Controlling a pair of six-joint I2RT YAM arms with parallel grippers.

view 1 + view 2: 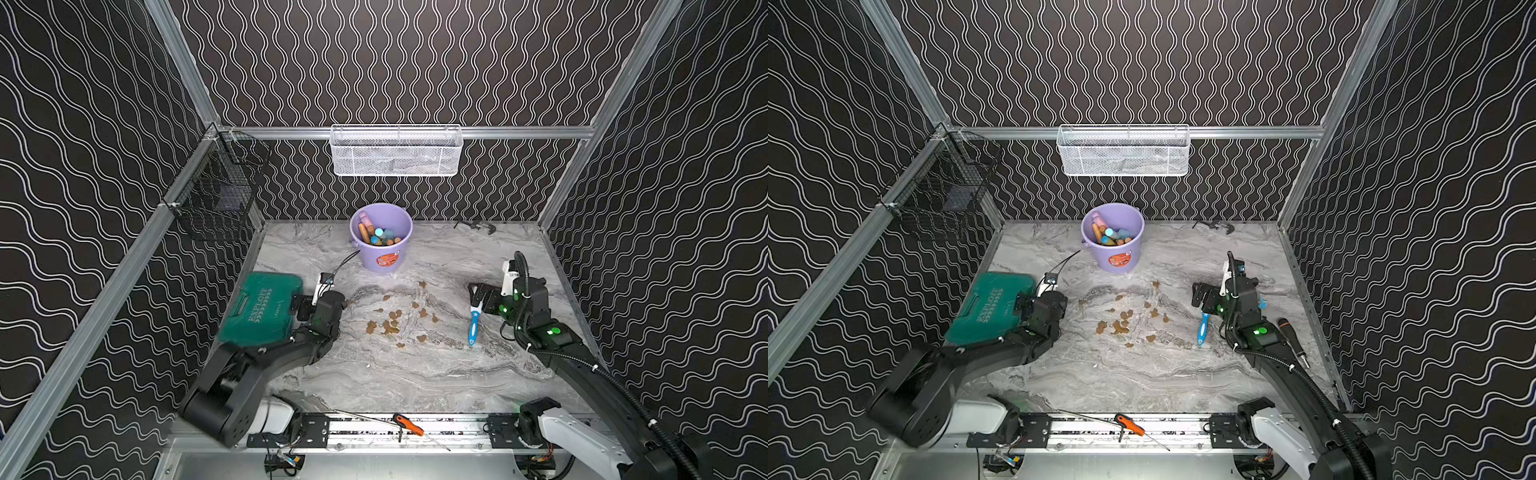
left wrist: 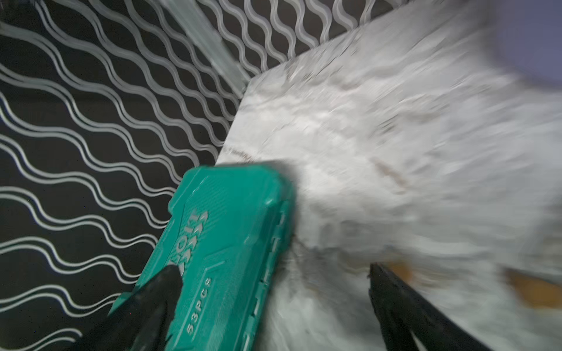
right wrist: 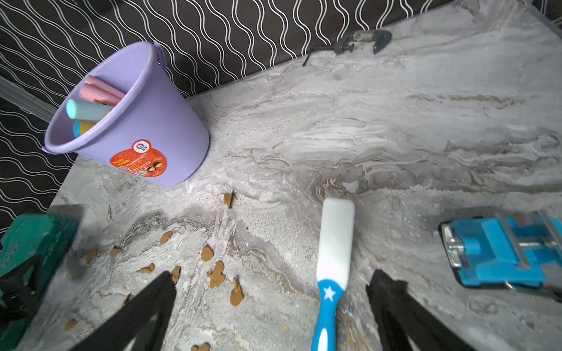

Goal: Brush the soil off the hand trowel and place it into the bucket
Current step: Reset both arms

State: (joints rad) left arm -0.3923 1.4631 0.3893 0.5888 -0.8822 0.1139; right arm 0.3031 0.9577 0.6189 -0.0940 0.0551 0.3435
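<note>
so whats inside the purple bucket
The bucket holds thick pink, teal and yellow-orange sticks. Their lower ends and the bucket's floor are covered.

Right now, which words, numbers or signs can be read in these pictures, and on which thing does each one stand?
"EXPLOIT": on the lid of the green case, with a row of arrowheads beside it.
"53PCS": on the same lid, seen in the left wrist view.
A white star, no words: on the blue handle of the brush.
Print on the orange sticker of the bucket: too small to read.
</note>
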